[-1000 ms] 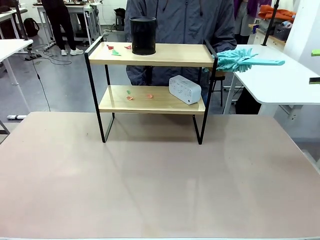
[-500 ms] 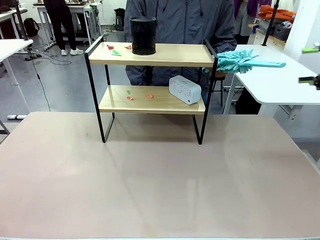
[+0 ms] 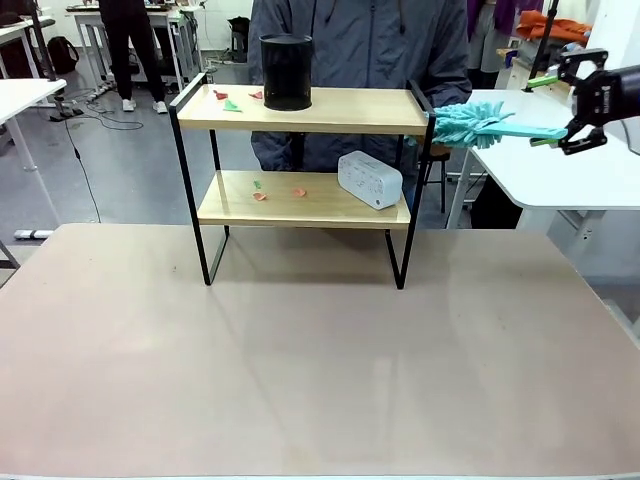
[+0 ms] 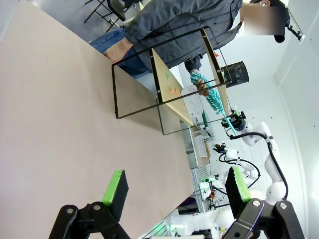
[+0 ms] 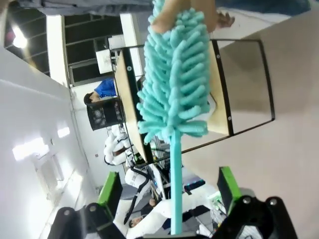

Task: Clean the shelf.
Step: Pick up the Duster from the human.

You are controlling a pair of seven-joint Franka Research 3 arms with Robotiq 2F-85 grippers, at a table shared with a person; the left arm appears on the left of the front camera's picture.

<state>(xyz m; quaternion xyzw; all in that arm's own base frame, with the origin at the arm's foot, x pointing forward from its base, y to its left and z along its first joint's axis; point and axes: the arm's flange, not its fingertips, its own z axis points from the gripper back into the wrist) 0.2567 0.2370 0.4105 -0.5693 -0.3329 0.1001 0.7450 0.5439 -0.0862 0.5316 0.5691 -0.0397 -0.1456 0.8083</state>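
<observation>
Beige desk (image 3: pixel 320 380) carries the shelf (image 3: pixel 360 108) near its far edge, with paper scraps (image 3: pixel 232 104), a black cup (image 3: pixel 287 71) and a white clock (image 3: pixel 369 179) on its boards. Beside it, a person's hand (image 5: pixel 199 12) holds a teal duster (image 3: pixel 480 124), its handle between our right claw's (image 3: pixel 541 111) wide-spread fingers. Our left claw (image 4: pixel 174 186) gapes empty.

Right pincer (image 3: pixel 547 112) spread, duster (image 3: pixel 475 123) beside shelf (image 3: pixel 350 108)

Front view: person (image 3: pixel 360 45) cut off by the top edge, below the shoulders. We cannot identify the scraps (image 3: pixel 232 104) on the shelf (image 3: pixel 330 110) boards; they are too small. Right arm (image 3: pixel 622 85) runs off the right edge. Right wrist view: the hand (image 5: pixel 199 9) on the duster (image 5: pixel 177 84) is clipped by the top edge.
</observation>
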